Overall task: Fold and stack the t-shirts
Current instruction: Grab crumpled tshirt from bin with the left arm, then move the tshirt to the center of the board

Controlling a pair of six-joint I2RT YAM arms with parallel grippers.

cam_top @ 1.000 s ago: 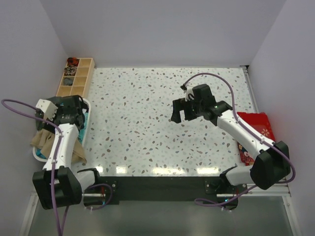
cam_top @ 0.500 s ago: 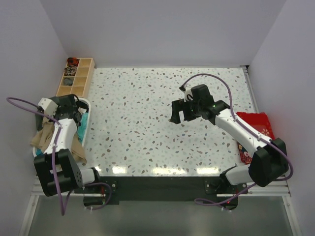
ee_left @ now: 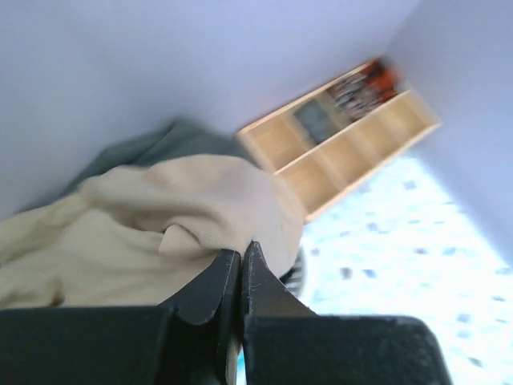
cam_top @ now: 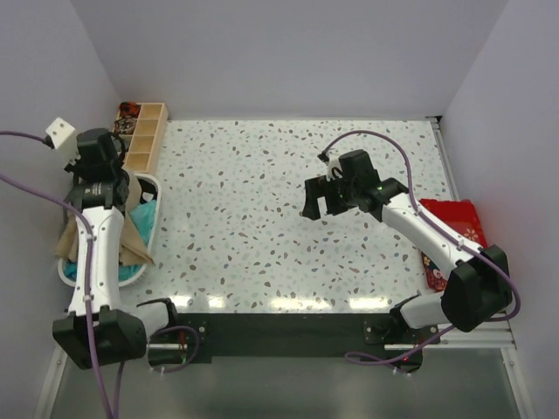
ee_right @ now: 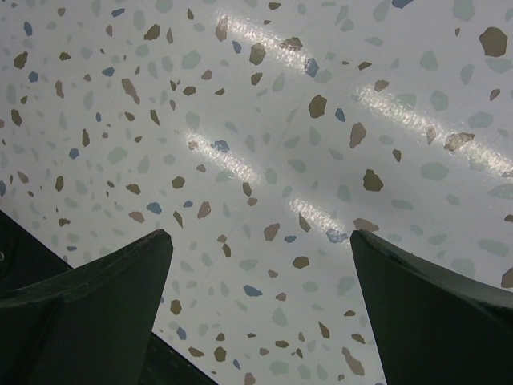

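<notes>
A sandy-beige t-shirt (cam_top: 131, 237) hangs partly out of the white basket (cam_top: 150, 182) at the table's left edge. My left gripper (cam_top: 103, 190) is raised above the basket and shut on a fold of this shirt (ee_left: 160, 216); the fingertips (ee_left: 241, 250) pinch the cloth. A dark grey-green t-shirt (ee_left: 160, 140) lies behind it, and a teal t-shirt (cam_top: 145, 214) shows inside the basket. My right gripper (cam_top: 321, 199) hovers open over the bare table right of centre; in the right wrist view nothing is between its fingers (ee_right: 260, 237).
A wooden compartment box (cam_top: 138, 138) stands at the back left, close behind the basket, also in the left wrist view (ee_left: 345, 136). A red patterned package (cam_top: 450, 231) lies at the right edge. The speckled table (cam_top: 262, 192) spreads between the arms.
My left gripper has shut on the beige t-shirt in the basket and risen up and back, drawing the cloth upward. The right arm has stayed still.
</notes>
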